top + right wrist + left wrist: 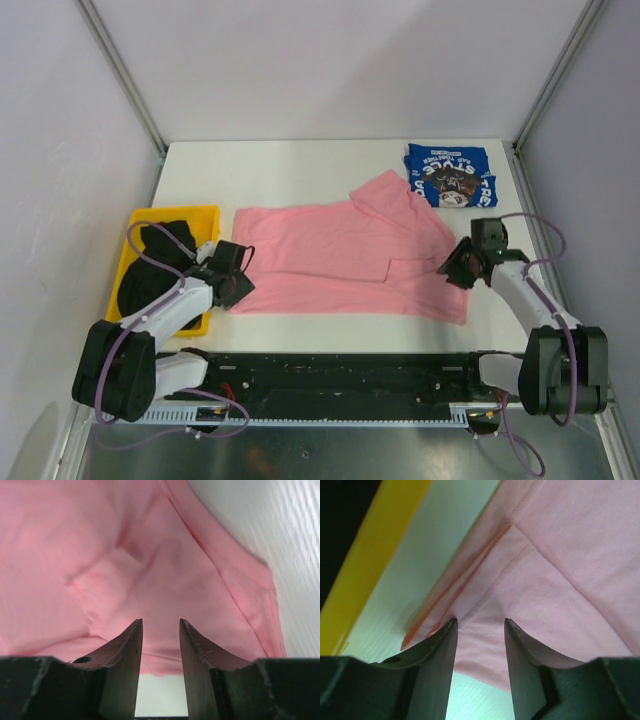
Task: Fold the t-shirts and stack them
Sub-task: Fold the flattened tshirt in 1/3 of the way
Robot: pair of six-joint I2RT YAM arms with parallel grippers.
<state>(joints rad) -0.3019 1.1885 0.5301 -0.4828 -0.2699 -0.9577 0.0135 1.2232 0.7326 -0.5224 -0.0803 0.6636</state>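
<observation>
Left wrist: gripper [480, 623] at pink t-shirt [560, 555]

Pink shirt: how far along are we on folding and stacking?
Done: the blue shirt lies folded at far right. In hand: the pink shirt lies spread out, left gripper and right gripper open at its two ends. Left: folding it, then the black shirts in the yellow bin, and stacking.
</observation>
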